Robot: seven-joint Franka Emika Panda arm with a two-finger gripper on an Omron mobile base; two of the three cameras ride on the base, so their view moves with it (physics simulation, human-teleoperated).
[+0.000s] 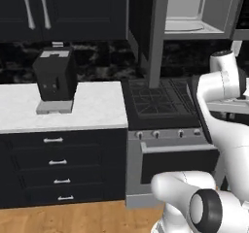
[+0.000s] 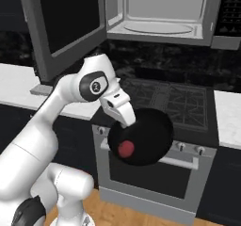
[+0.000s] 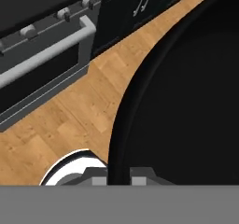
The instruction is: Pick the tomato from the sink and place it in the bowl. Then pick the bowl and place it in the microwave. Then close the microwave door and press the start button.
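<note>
Jaws (image 3: 119,178) clamped tight on the rim of the round, shallow black bowl (image 2: 141,135), carried in mid-air in front of the grey oven, above the wooden floor (image 3: 70,120). Small glossy red tomato (image 2: 125,148) riding inside, settled at the low side since the bowl hangs tilted from its edge grip. Overhead, wide grey-framed microwave (image 2: 160,29) waiting, pale interior bare, grey-framed door with dark glass window (image 2: 66,22) swung wide left to leave a clear path in. Next, probably: lift, level out, slide in.

text: none legible | labels: none | brands: none | numbers: none | signs: none
</note>
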